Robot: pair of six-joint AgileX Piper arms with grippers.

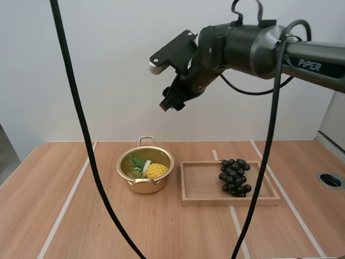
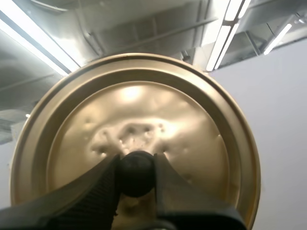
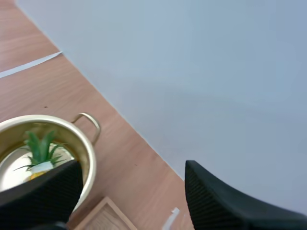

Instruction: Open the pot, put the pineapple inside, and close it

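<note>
The gold pot (image 1: 145, 171) stands open on the table, with the yellow pineapple (image 1: 153, 170) and its green leaves lying inside. My right gripper (image 1: 172, 102) hangs high above the pot, open and holding nothing. In the right wrist view its fingers (image 3: 211, 196) stand wide apart over the pot (image 3: 81, 139) and the pineapple (image 3: 41, 151). In the left wrist view my left gripper (image 2: 136, 167) is shut on the black knob (image 2: 136, 173) of the gold lid (image 2: 144, 115), whose top side faces the camera.
A wooden tray (image 1: 188, 199) lies just right of the pot, with a bunch of dark grapes (image 1: 234, 176) on its right half. A round hole (image 1: 330, 179) sits in the table at the far right. White tape lines cross the tabletop.
</note>
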